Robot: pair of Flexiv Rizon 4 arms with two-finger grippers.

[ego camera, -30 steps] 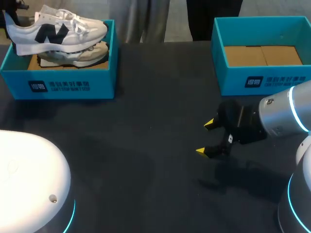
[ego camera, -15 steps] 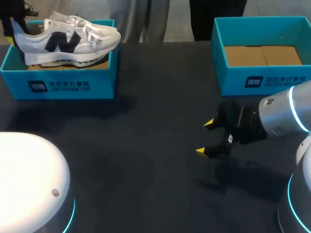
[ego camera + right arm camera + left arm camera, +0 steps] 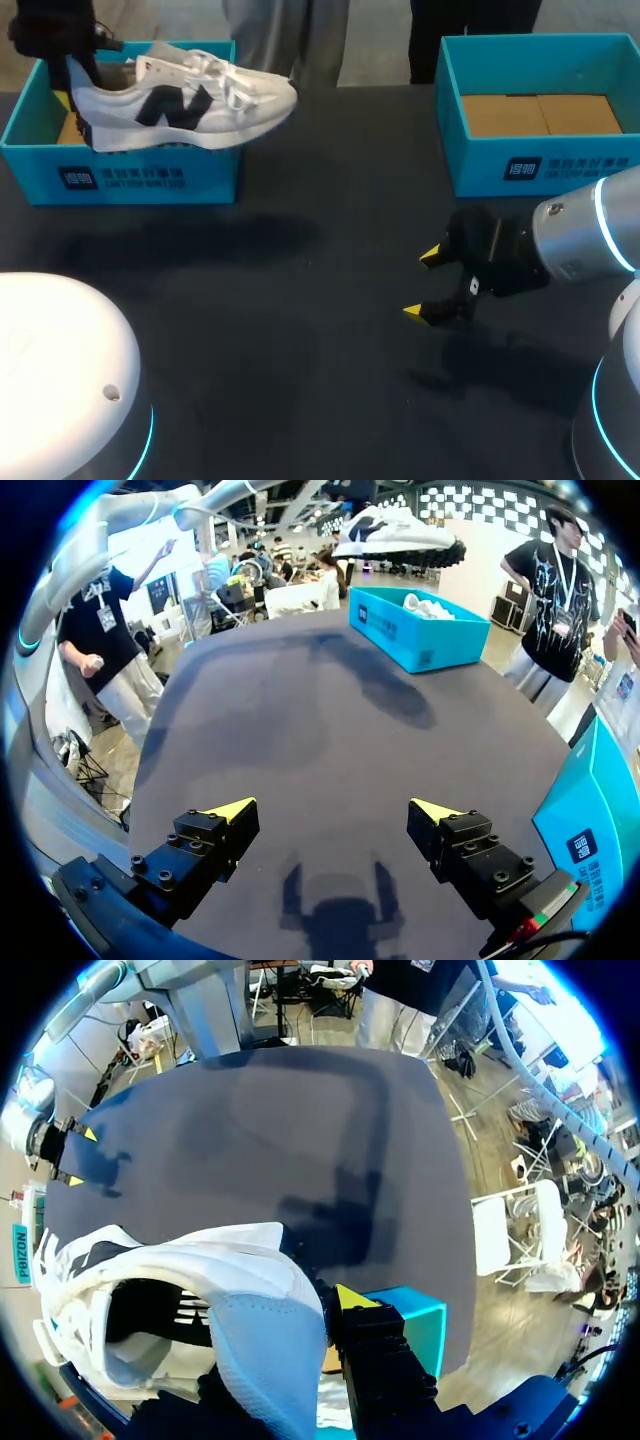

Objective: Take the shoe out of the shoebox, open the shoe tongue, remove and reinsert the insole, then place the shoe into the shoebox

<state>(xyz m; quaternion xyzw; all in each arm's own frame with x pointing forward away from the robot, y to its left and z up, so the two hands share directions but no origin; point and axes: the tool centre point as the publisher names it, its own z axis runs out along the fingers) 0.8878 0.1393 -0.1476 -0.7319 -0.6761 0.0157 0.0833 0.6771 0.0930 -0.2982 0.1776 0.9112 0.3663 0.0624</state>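
- Shoe (image 3: 185,105): white upper and white laces; a large dark letter-shaped mark on its side; dark lining where the left wrist view looks into it.
- Left end effector (image 3: 72,88): black body, bright yellow tip.
- Right end effector (image 3: 432,285): black fingers with yellow tips; the right arm (image 3: 590,235) behind it is silver-grey with a glowing cyan ring.
- Shoebox under the left end effector (image 3: 140,180): turquoise walls, a dark-and-white printed label.
- Shoebox beyond the right end effector (image 3: 480,160): turquoise walls, a matching label, a plain brown cardboard floor.
- Table (image 3: 300,330): uniform dark charcoal, unpatterned.
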